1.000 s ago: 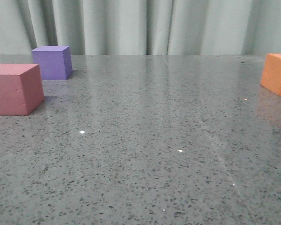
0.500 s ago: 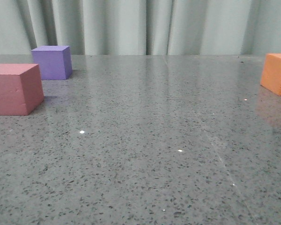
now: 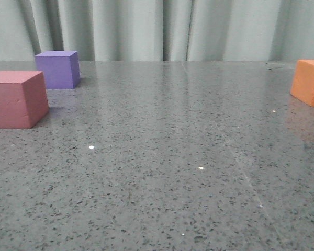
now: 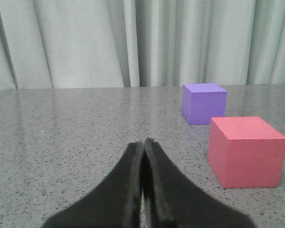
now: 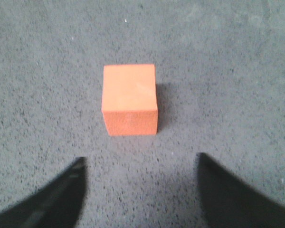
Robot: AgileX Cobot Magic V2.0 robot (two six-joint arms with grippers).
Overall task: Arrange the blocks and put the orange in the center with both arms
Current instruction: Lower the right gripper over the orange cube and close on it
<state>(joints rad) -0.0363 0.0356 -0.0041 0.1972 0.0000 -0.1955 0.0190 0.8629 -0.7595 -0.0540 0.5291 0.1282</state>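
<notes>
Landmark: purple cube [image 3: 57,69]. My left gripper [image 4: 143,142] is fully closed, fingertips touching, holding nothing. The pinkish-red cube [image 3: 17,99] sits just nearer than the landmark. The orange cube [image 3: 309,82] lies far right of it (on the table [image 3: 167,157]); my right gripper [image 5: 140,164] is spread wide, empty, above it.

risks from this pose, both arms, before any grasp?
1. The right gripper is open above the orange foam cube, which sits slightly off the midline between the fingers; a straight descent might clip an edge and skew it.
2. The left gripper is shut and must open before it can take the pinkish-red foam cube.
3. The purple foam cube sits just behind the pinkish-red one, so a finger might bump it.
</notes>
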